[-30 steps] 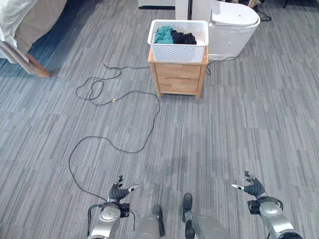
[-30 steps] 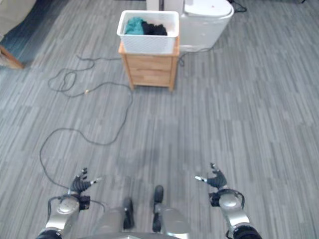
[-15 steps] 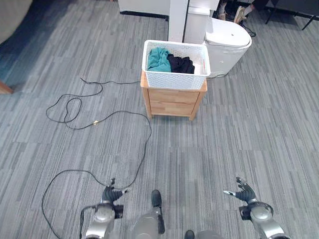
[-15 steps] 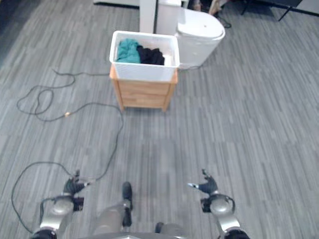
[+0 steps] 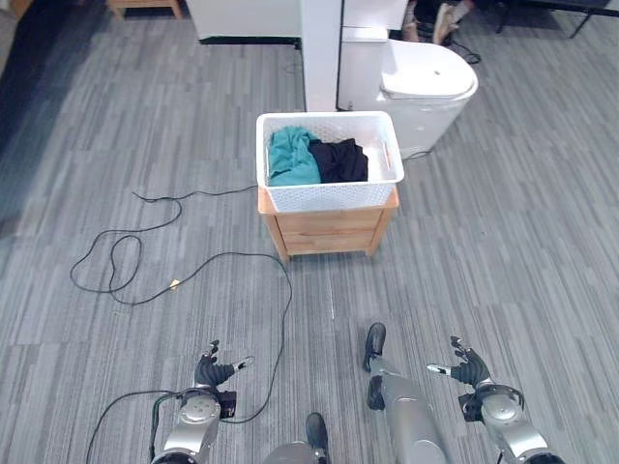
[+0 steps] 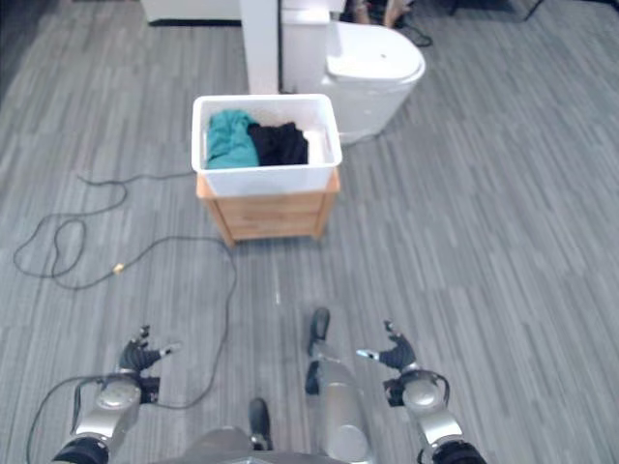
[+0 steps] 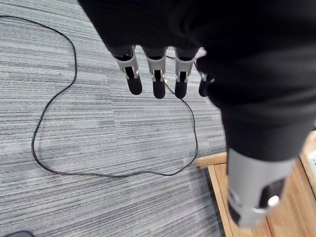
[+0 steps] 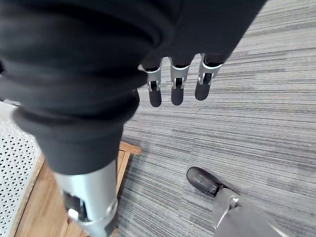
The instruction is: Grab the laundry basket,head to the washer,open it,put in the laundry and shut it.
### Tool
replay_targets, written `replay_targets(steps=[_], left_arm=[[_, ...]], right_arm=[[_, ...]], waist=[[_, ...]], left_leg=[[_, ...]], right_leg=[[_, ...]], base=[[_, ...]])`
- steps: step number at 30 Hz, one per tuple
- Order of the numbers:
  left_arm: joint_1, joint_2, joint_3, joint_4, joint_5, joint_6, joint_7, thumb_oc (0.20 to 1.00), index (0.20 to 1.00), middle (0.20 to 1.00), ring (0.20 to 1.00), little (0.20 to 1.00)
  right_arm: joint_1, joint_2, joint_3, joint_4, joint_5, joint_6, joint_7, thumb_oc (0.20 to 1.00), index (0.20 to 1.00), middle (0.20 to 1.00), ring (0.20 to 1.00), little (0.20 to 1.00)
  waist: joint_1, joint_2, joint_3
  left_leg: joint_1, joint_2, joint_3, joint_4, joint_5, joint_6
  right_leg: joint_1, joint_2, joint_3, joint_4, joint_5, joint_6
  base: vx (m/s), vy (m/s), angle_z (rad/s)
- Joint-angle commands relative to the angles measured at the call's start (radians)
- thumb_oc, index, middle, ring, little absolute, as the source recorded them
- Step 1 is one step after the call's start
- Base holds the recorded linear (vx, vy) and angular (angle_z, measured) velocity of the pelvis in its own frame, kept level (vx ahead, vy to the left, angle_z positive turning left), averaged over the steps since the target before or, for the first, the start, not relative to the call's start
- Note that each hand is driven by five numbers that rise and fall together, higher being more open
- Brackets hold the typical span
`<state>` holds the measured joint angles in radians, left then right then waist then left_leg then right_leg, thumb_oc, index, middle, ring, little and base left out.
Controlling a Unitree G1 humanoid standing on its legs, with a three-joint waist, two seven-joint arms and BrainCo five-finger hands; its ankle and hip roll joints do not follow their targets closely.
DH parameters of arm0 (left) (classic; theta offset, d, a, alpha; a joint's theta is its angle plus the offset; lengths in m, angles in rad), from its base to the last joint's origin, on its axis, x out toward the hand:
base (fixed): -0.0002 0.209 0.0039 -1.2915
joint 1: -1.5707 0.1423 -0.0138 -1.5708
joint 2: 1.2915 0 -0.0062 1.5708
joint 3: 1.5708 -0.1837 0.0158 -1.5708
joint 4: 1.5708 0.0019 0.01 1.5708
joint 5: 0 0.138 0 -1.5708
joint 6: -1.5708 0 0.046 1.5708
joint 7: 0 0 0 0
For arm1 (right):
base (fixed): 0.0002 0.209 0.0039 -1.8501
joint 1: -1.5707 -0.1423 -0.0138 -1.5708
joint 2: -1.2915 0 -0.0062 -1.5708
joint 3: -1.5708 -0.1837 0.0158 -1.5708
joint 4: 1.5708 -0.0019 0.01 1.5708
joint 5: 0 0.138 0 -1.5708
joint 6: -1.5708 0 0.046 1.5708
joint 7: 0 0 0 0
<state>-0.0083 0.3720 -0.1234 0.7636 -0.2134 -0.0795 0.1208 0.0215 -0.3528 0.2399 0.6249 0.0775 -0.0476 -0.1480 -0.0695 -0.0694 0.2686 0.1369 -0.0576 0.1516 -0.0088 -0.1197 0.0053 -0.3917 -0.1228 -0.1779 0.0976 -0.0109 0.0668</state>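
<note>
A white lattice laundry basket (image 5: 329, 182) holds a teal garment (image 5: 288, 157) and a black one (image 5: 338, 159). It stands on a small wooden nightstand (image 5: 327, 234) ahead of me. Behind it to the right is the white round-topped toilet (image 5: 426, 89). My left hand (image 5: 215, 371) hangs low at the lower left, fingers straight, holding nothing. My right hand (image 5: 466, 370) hangs low at the lower right, also open and bare. Both are well short of the basket. The right wrist view catches the basket's wall (image 8: 12, 163) and the nightstand top (image 8: 44, 202) past the fingers (image 8: 177, 84).
A white column (image 5: 321, 48) rises just behind the basket, with a white cabinet (image 5: 242, 14) to its left. A person's shoes (image 5: 440, 14) show behind the toilet. Grey striped carpet (image 5: 503, 242) spreads open on both sides of the nightstand.
The camera has moved forward: basket, nightstand and toilet now sit closer and lower in the picture. Both hands stay low, open and with nothing in them.
</note>
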Motion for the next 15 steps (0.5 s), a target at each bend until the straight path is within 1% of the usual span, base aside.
replay_targets(steps=[1,2,3,4,5,6,7,8,9,10,11,12,13,15], left_arm=[[0.029,-0.001,0.008,-0.036,0.015,-0.028,0.002,1.000,1.000,1.000,1.000,1.000],[0.030,-0.008,0.004,-0.036,0.012,-0.028,0.000,1.000,1.000,1.000,1.000,1.000],[0.025,-0.017,-0.012,-0.036,0.012,-0.026,-0.005,1.000,1.000,1.000,1.000,1.000],[0.021,-0.017,-0.017,-0.039,0.013,-0.025,-0.006,1.000,1.000,1.000,1.000,1.000],[0.020,-0.017,-0.017,-0.039,0.013,-0.025,-0.006,1.000,1.000,1.000,1.000,1.000],[0.018,-0.020,-0.021,-0.037,0.013,-0.026,-0.006,1.000,1.000,1.000,1.000,1.000],[0.013,-0.022,-0.025,-0.033,0.015,-0.026,-0.005,1.000,1.000,1.000,1.000,1.000],[0.016,-0.023,-0.026,-0.027,0.017,-0.023,-0.007,1.000,1.000,1.000,1.000,1.000],[0.018,-0.025,-0.025,-0.023,0.019,-0.022,-0.008,1.000,1.000,1.000,1.000,1.000],[0.020,-0.025,-0.025,-0.020,0.024,-0.021,-0.006,1.000,1.000,1.000,1.000,1.000],[0.016,-0.027,-0.026,-0.010,0.029,-0.021,-0.004,1.000,1.000,1.000,1.000,1.000],[0.018,-0.030,-0.024,-0.005,0.026,-0.022,0.001,1.000,1.000,1.000,1.000,1.000],[0.018,-0.030,-0.024,-0.005,0.026,-0.022,0.001,1.000,1.000,1.000,1.000,1.000],[0.019,-0.033,-0.024,-0.001,0.019,-0.026,0.006,1.000,1.000,1.000,1.000,1.000]], right_arm=[[-0.014,-0.051,-0.037,-0.009,-0.015,-0.029,-0.012,1.000,1.000,1.000,1.000,1.000],[-0.013,-0.061,-0.042,-0.011,-0.011,-0.033,-0.015,1.000,1.000,1.000,1.000,1.000],[-0.013,-0.076,-0.049,-0.021,0.002,-0.038,-0.019,1.000,1.000,1.000,1.000,1.000],[-0.013,-0.084,-0.050,-0.022,0.005,-0.038,-0.021,1.000,1.000,1.000,1.000,1.000],[-0.014,-0.084,-0.050,-0.022,0.005,-0.038,-0.021,1.000,1.000,1.000,1.000,1.000],[-0.014,-0.087,-0.048,-0.019,0.008,-0.037,-0.022,1.000,1.000,1.000,1.000,1.000],[-0.017,-0.091,-0.047,-0.014,0.009,-0.038,-0.026,1.000,1.000,1.000,1.000,1.000],[-0.017,-0.093,-0.046,-0.009,0.008,-0.037,-0.024,1.000,1.000,1.000,1.000,1.000],[-0.015,-0.099,-0.049,-0.012,0.005,-0.037,-0.025,1.000,1.000,1.000,1.000,1.000],[-0.013,-0.102,-0.050,-0.015,0.005,-0.037,-0.026,1.000,1.000,1.000,1.000,1.000],[-0.015,-0.106,-0.051,-0.016,0.005,-0.037,-0.029,1.000,1.000,1.000,1.000,1.000],[-0.015,-0.103,-0.046,-0.016,0.005,-0.039,-0.033,1.000,1.000,1.000,1.000,1.000],[-0.016,-0.103,-0.046,-0.016,0.005,-0.039,-0.033,1.000,1.000,1.000,1.000,1.000],[-0.022,-0.100,-0.040,-0.009,0.006,-0.042,-0.037,1.000,1.000,1.000,1.000,1.000]], waist=[[-0.014,0.003,-0.027],[-0.018,0.007,-0.032],[-0.019,0.013,-0.028],[-0.017,0.013,-0.026],[-0.019,0.011,-0.028],[-0.016,0.013,-0.025],[-0.013,0.010,-0.023],[-0.010,0.010,-0.027],[-0.008,0.011,-0.029],[-0.006,0.014,-0.029],[-0.001,0.018,-0.028],[0.015,0.030,-0.022],[0.013,0.029,-0.024],[0.033,0.038,-0.019]], left_leg=[[-0.160,0.031,0.008,0.219,-0.107,-0.013],[-0.174,0.047,0.014,0.281,-0.101,-0.029],[-0.228,0.091,0.014,0.436,-0.038,-0.070],[-0.251,0.105,0.009,0.478,-0.015,-0.076],[-0.254,0.102,0.008,0.475,-0.011,-0.075],[-0.270,0.111,0.008,0.485,-0.012,-0.072],[-0.294,0.113,0.005,0.472,-0.015,-0.066],[-0.303,0.115,0.006,0.424,-0.033,-0.056],[-0.301,0.116,0.002,0.375,-0.039,-0.052],[-0.311,0.118,-0.004,0.324,-0.020,-0.053],[-0.330,0.120,-0.014,0.263,0.018,-0.058],[-0.348,0.114,-0.053,0.162,0.083,-0.067],[-0.350,0.112,-0.054,0.158,0.088,-0.067],[-0.386,0.101,-0.111,0.112,0.137,-0.076]], right_leg=[[0.154,0.002,0.010,-0.024,0.001,0.050],[0.171,0.003,0.000,-0.032,-0.005,0.040],[0.215,0.021,-0.005,-0.044,-0.028,0.007],[0.236,0.029,-0.009,-0.055,-0.042,-0.006],[0.233,0.026,-0.009,-0.056,-0.040,-0.006],[0.250,0.034,-0.010,-0.063,-0.052,-0.010],[0.265,0.034,-0.010,-0.072,-0.058,-0.011],[0.274,0.033,-0.011,-0.078,-0.064,-0.006],[0.282,0.032,-0.009,-0.085,-0.069,-0.001],[0.289,0.033,-0.006,-0.091,-0.072,0.002],[0.300,0.037,-0.004,-0.098,-0.077,0.003],[0.324,0.057,0.011,-0.110,-0.090,0.002],[0.321,0.056,0.010,-0.111,-0.088,0.002],[0.344,0.073,0.034,-0.111,-0.108,-0.002]], base=[[0.17,-0.128,0.88],[0.31,-0.274,0.95],[0.29,-0.276,0.74],[0.20,-0.209,0.47],[0.12,-0.091,0.15],[0.11,-0.064,-0.15],[0.20,-0.076,-0.28],[0.21,-0.041,-0.37],[0.22,0.001,-0.15],[0.21,0.031,-0.08],[0.29,0.060,-0.19],[0.22,0.053,-0.28],[0.24,0.060,-0.33],[0.24,0.096,-0.45]])
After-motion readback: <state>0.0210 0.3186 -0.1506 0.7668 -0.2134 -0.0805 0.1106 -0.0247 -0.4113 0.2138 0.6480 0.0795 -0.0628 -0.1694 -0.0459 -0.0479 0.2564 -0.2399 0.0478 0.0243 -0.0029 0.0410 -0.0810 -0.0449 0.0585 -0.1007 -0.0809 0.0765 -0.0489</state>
